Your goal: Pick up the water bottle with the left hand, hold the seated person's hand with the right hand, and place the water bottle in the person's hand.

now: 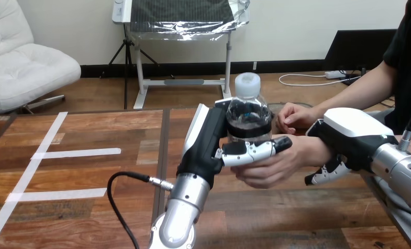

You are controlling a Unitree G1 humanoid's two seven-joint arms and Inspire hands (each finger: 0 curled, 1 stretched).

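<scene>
A clear water bottle (pixel 248 111) with a white cap stands upright above the table's middle. My left hand (pixel 208 142) is shut on it, thumb and fingers curled round its lower body. The person's hand (pixel 276 163) lies palm up just under and to the right of the bottle, fingers curled at its base and touching my left thumb. My right hand (pixel 348 137) sits over the person's wrist with its fingers curled down round the wrist's underside. The person's other hand (pixel 292 117) rests on the table behind.
The wooden table (pixel 89 202) carries strips of white tape (pixel 76 153) on its left part. A black cable (pixel 121 207) loops beside my left forearm. The person's forearm (pixel 364 88) comes in from the upper right.
</scene>
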